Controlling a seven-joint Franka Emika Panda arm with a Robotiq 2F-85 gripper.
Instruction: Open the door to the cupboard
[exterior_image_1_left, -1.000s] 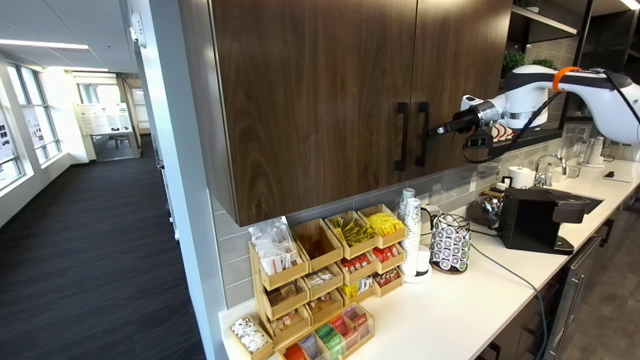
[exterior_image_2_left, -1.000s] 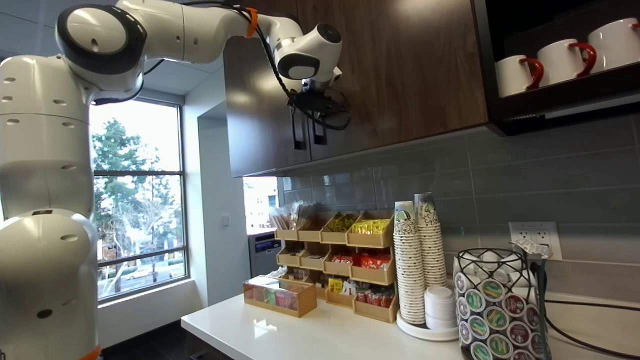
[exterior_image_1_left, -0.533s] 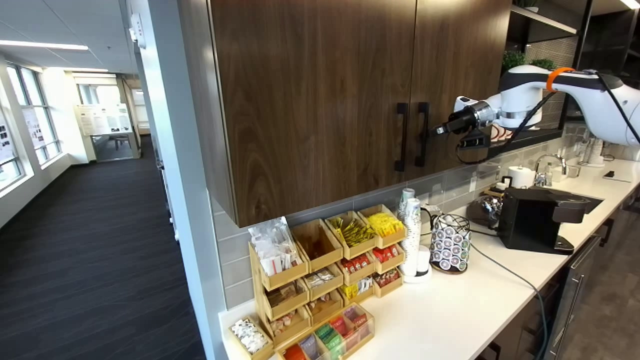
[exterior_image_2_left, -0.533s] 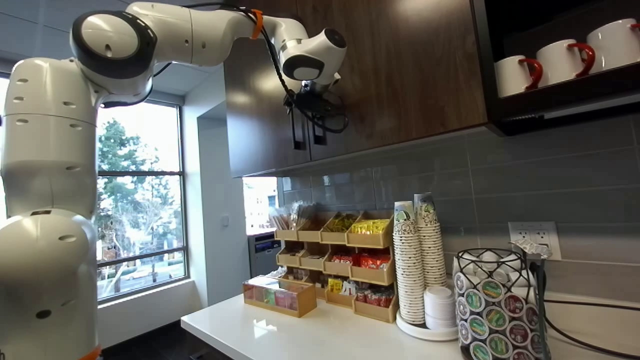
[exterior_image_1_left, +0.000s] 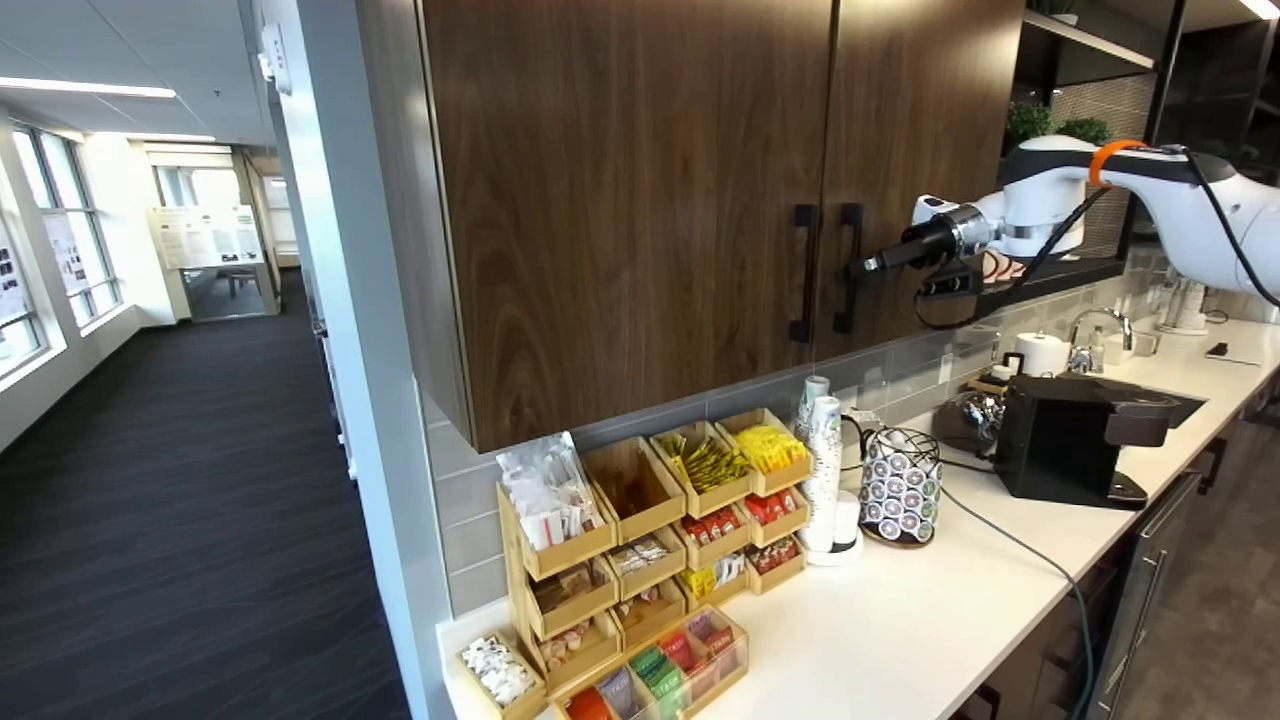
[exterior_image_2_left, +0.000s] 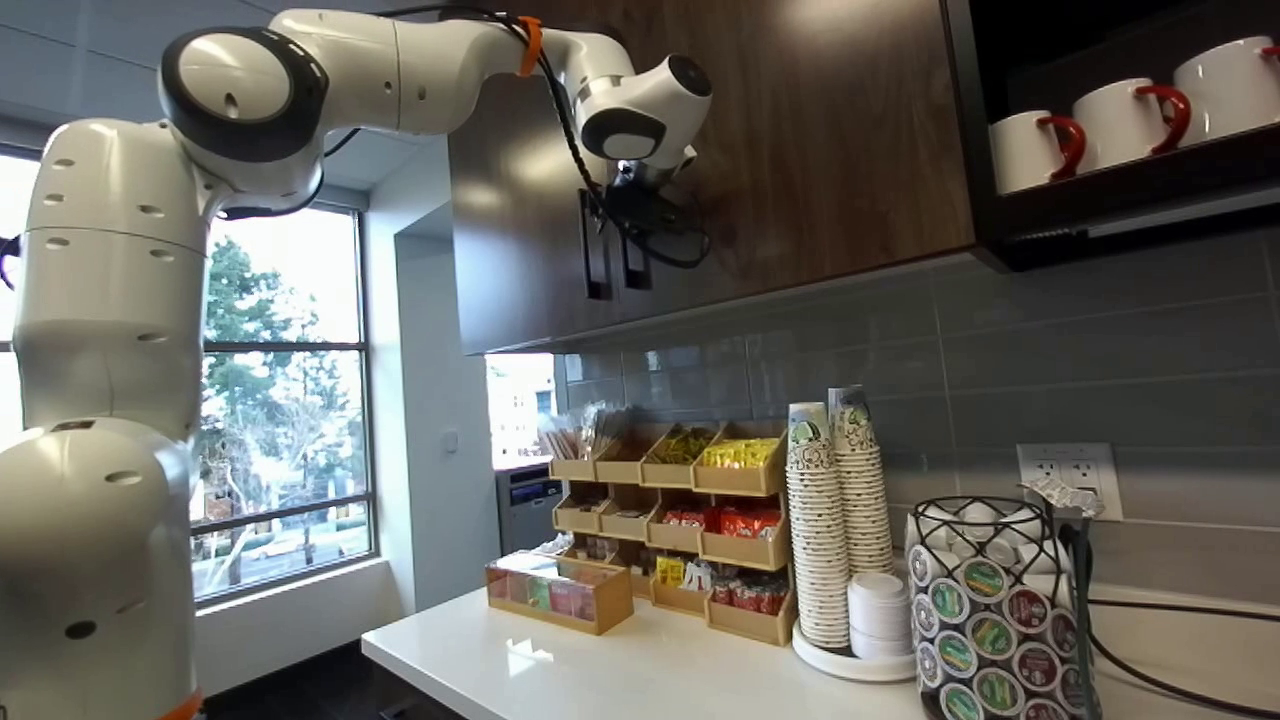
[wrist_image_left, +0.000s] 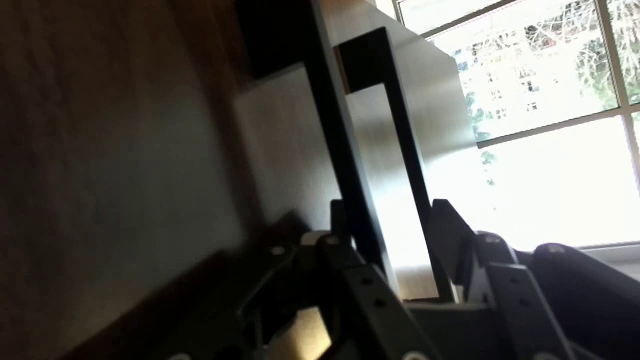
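The cupboard (exterior_image_1_left: 412, 130) is a dark brown wood-grain wall cabinet, its doors at or close to flush. Its door (exterior_image_1_left: 920, 110) carries a slim black bar handle (exterior_image_1_left: 849, 300) along the left edge. My gripper (exterior_image_1_left: 867, 265) reaches this bar from the right at mid-height. In the wrist view the gripper (wrist_image_left: 387, 220) straddles the handle (wrist_image_left: 345, 165). One finger (wrist_image_left: 336, 214) is tucked behind the bar; the opposite finger (wrist_image_left: 442, 232) stands apart, leaving a gap. The jaws are part open. In the remaining exterior view the wrist hides the fingertips.
The twin door (exterior_image_1_left: 640, 200) has its own handle (exterior_image_1_left: 803, 275) close beside. Mugs (exterior_image_2_left: 1130, 120) stand on the black shelf to the side. Below, the counter (exterior_image_1_left: 850, 620) holds a packet rack (exterior_image_1_left: 640, 530), paper cups (exterior_image_2_left: 820, 530), a pod basket (exterior_image_1_left: 900, 490) and a coffee machine (exterior_image_1_left: 1070, 430).
The jaws have narrowed around the handle. The arm's elbow has shifted a little to the right in an exterior view. The door's handle appears very slightly displaced to the right.
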